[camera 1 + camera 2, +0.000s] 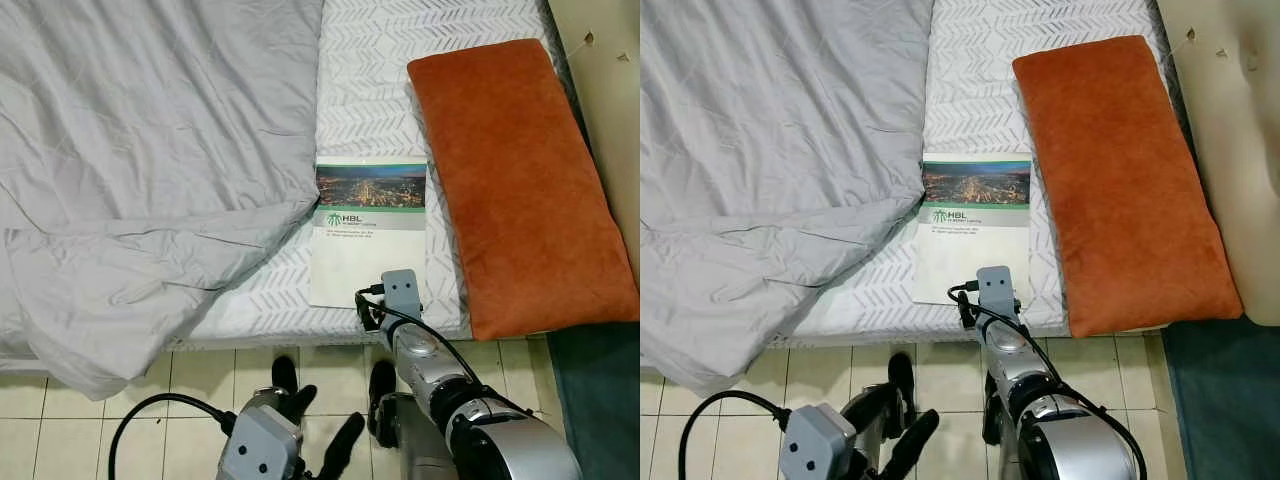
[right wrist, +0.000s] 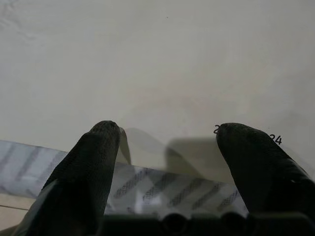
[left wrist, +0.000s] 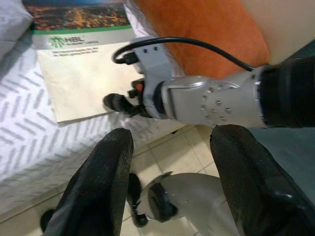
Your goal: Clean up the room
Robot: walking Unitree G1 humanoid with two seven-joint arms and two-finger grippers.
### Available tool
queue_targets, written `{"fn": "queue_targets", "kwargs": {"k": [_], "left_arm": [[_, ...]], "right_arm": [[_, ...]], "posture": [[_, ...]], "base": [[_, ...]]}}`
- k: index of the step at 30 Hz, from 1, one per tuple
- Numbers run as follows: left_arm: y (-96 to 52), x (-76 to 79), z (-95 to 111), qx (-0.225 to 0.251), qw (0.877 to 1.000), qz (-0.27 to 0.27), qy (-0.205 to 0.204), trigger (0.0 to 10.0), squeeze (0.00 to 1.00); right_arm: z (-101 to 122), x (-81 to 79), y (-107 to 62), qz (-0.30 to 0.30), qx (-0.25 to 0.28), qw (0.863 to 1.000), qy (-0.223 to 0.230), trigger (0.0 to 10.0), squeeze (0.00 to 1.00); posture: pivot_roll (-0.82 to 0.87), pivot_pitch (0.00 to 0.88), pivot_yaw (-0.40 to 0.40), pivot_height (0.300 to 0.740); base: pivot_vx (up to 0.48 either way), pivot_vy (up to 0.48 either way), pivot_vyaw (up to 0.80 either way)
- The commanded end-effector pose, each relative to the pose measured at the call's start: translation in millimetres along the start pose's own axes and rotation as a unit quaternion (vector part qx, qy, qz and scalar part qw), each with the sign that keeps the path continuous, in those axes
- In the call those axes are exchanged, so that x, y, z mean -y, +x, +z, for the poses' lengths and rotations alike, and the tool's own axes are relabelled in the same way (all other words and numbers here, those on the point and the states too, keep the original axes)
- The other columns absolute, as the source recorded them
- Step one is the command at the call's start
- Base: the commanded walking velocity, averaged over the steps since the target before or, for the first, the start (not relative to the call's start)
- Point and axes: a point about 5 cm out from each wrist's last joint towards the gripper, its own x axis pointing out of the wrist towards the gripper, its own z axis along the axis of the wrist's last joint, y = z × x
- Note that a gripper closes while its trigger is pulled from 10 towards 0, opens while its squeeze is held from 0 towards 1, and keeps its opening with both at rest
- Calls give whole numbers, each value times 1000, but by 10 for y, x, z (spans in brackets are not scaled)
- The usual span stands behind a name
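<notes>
Left eye view: low in frame, the left gripper (image 1: 320,425) hangs open over floor tiles (image 1: 200,375). Right gripper (image 2: 167,147), fingers apart, hides the near edge of the calendar (image 1: 365,240) at centre, between grey blanket (image 1: 150,150) and orange pillow (image 1: 520,180), partly cropped at right.

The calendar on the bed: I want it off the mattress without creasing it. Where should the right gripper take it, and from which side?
Probably the near short edge of the calendar, approached from the near side of the bed. It lies flat beside the orange cushion, with that edge close to the mattress edge, and the open right gripper is already there. Slide one finger underneath.
</notes>
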Motion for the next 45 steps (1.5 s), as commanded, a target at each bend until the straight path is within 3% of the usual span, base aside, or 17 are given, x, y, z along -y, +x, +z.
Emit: {"fn": "queue_targets", "kwargs": {"k": [1,4,7,14,19,24,29,30,32,34,37,40,42,45], "left_arm": [[-59,37,-34,-20,1000,3,-6,10000,0],[-68,18,-33,-22,1000,8,-4,10000,0],[-108,-2,-74,-33,999,14,-2,10000,0],[-97,13,-89,-35,999,11,1,10000,0],[-82,0,-104,-35,999,12,3,10000,0],[-53,-35,-112,-34,999,17,16,10000,0],[-21,-81,-118,-32,999,24,25,10000,0],[119,-265,-137,-26,997,43,57,10000,0],[119,-265,-137,-26,997,43,57,10000,0],[260,-482,-146,-18,995,68,75,10000,0],[317,-573,-161,-15,994,79,77,10000,0],[404,-744,-217,-16,993,99,63,10000,0],[415,-782,-240,-19,992,104,61,10000,0],[504,-904,-346,-26,992,114,48,10000,0]], "right_arm": [[-276,63,-61,-17,-56,998,2,10000,0],[-268,140,-59,-29,-58,998,-10,10000,0],[-185,340,-49,-63,-43,997,-19,10000,0],[-110,420,-37,-76,-31,996,-22,10000,0],[-81,299,-19,-49,-27,998,-9,10000,0],[-51,21,-4,1,-17,1000,0,10000,0],[-43,-59,-4,12,-14,1000,3,10000,0],[19,-13,2,3,9,1000,7,10000,0],[19,-13,2,3,9,1000,7,10000,0],[61,77,-15,-9,45,999,-12,10000,0],[48,115,-32,-12,58,998,-25,10000,0],[-102,313,-192,-27,108,993,-41,10000,0],[-119,380,-275,-35,129,990,-52,10000,0],[-152,508,-451,-59,155,984,-62,10000,0]], "posture": [[300,710,79,740],[299,712,79,740],[279,707,69,740],[268,705,62,740],[258,701,59,740],[245,700,49,740],[241,700,45,740],[183,691,15,740],[183,691,15,740],[113,656,-17,740],[104,646,-21,740],[54,524,-44,740],[48,505,-47,740],[-5,403,-55,740]], "base": [[0,0,0],[0,0,0],[0,0,0],[0,0,0],[0,0,0],[0,0,0],[0,0,0],[0,0,0],[0,0,0],[0,0,0],[0,0,0],[0,0,0],[0,0,0],[0,0,0]]}}
